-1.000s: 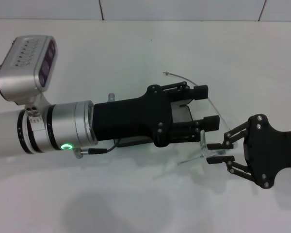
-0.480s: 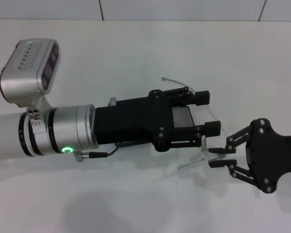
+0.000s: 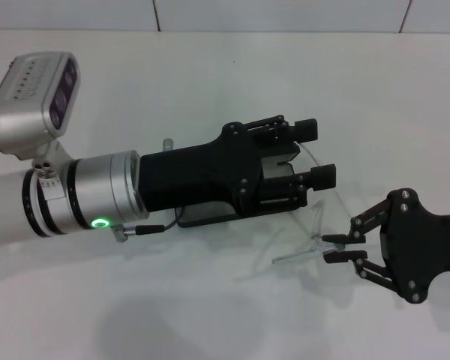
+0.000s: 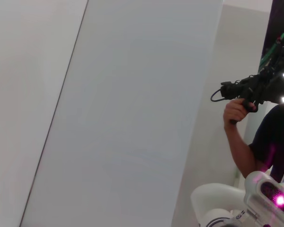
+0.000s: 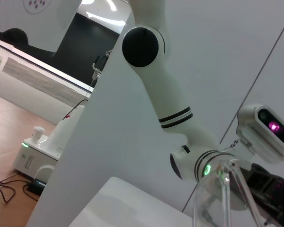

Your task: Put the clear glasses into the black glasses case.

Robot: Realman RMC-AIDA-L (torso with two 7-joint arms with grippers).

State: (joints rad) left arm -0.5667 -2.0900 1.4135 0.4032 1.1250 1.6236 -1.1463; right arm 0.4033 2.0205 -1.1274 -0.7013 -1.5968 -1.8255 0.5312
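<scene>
The clear glasses (image 3: 312, 241) hang by one corner from my right gripper (image 3: 329, 250), which is shut on the hinge where a thin arm meets the lens. The lens curves up toward my left gripper (image 3: 316, 153); the arm points left, low over the table. In the right wrist view the clear glasses (image 5: 228, 187) fill the lower right. My left gripper stands open over the black glasses case (image 3: 210, 218), which it mostly hides. Only the case's near edge and a patch of grey lining (image 3: 280, 162) between the fingers show.
The white table (image 3: 210, 82) stretches around both arms, with a tiled wall at the back. The left wrist view holds a pale wall panel (image 4: 123, 113), a person with a camera (image 4: 248, 92) far off and part of a white robot arm.
My right gripper has barely moved, holding the glasses. The left gripper has shifted slightly toward the back.
</scene>
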